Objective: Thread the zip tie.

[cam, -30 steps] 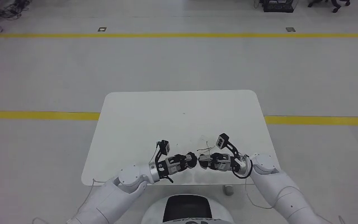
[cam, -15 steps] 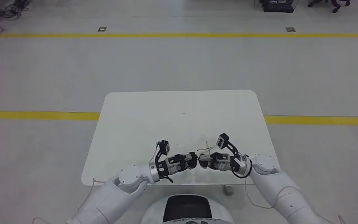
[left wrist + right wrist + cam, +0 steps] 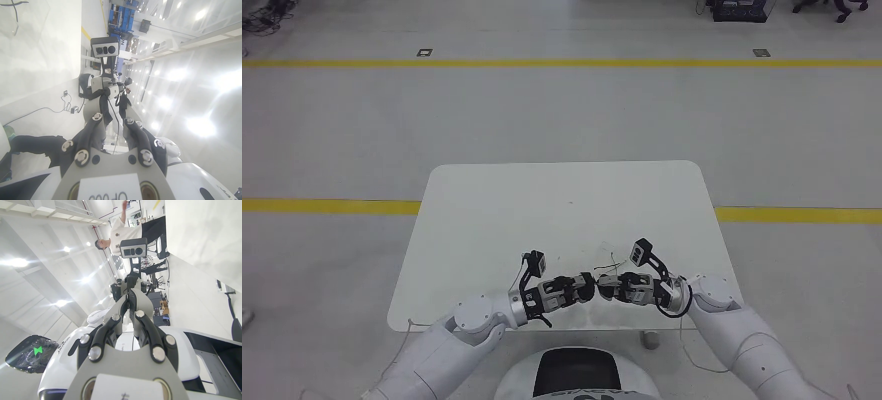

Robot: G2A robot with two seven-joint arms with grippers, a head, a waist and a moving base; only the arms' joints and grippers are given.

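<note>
Low over the front part of the white table (image 3: 542,200), my two grippers meet tip to tip. The left gripper (image 3: 585,286) comes in from the left and the right gripper (image 3: 604,288) from the right. Thin dark lines lie flat on the table just behind their tips. The right fingers are shut and the left ones slightly open, and where the tie sits between them is hidden. In the left wrist view my fingers (image 3: 96,117) converge toward the right gripper (image 3: 105,91), with a thin dark strand (image 3: 16,13) off to one side. In the right wrist view, ribbed fingers (image 3: 132,300) close toward the left gripper (image 3: 132,279).
The grippers work close to the table's front edge (image 3: 572,328). The wide back half of the table lies bare behind them. Yellow floor lines (image 3: 332,206) run past both sides of the table.
</note>
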